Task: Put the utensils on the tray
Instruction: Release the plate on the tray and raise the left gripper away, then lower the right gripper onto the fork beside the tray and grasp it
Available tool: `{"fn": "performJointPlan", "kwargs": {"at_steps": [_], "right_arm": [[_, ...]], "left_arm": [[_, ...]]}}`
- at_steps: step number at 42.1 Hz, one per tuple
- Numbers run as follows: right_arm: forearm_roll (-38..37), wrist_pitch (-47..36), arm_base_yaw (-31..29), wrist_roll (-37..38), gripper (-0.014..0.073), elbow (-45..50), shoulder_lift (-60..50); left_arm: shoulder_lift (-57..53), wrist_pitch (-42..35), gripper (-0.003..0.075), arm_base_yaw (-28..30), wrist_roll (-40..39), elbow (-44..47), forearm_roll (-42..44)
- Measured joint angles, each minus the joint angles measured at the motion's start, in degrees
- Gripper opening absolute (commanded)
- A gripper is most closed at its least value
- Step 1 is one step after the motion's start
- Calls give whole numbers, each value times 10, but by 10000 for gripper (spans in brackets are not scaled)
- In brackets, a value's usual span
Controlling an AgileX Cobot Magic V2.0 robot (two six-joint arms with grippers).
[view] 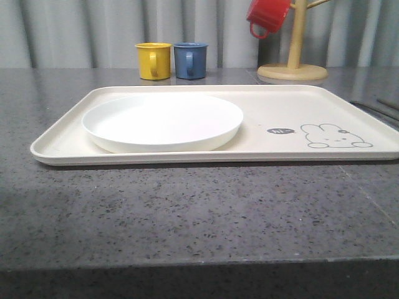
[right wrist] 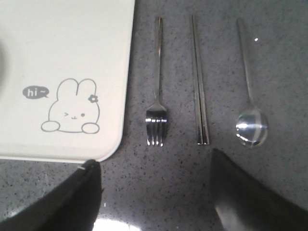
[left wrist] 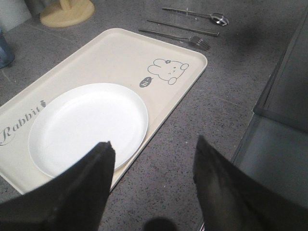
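Note:
The cream tray (view: 299,103) (left wrist: 115,55) (right wrist: 72,48) with a rabbit drawing lies on the grey counter, and the white plate (view: 162,121) (left wrist: 86,127) rests on its left half. A silver fork (right wrist: 157,96) (left wrist: 178,36), a pair of metal chopsticks (right wrist: 198,82) (left wrist: 183,27) and a spoon (right wrist: 249,96) (left wrist: 202,15) lie side by side on the counter just right of the tray. My right gripper (right wrist: 155,163) hovers open above the counter near the fork's tines. My left gripper (left wrist: 154,149) is open over the counter at the tray's front edge, beside the plate.
A yellow mug (view: 153,60) and a blue mug (view: 190,60) stand behind the tray. A wooden mug tree (view: 293,62) (left wrist: 67,10) holding a red mug (view: 268,17) stands at the back right. The counter's front edge (view: 199,261) runs well in front of the tray.

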Motion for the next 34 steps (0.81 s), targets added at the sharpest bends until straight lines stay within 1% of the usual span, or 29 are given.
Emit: {"fn": "performJointPlan", "kwargs": {"at_steps": [5,8,20,28,34], "right_arm": [[3,45,0,-19,508,-53,79],[6,56,0,-25,508,-81,127],[-3,60,0,-28,508,-169,295],[-30,59,0,-28,508,-202,371],[-31,54,0,-28,507,-213,409]], "left_arm": [[0,0,376,0,0,0,0],[0,0,376,0,0,0,0],[0,0,376,0,0,0,0],[0,0,376,0,0,0,0],[0,0,376,0,0,0,0]]}}
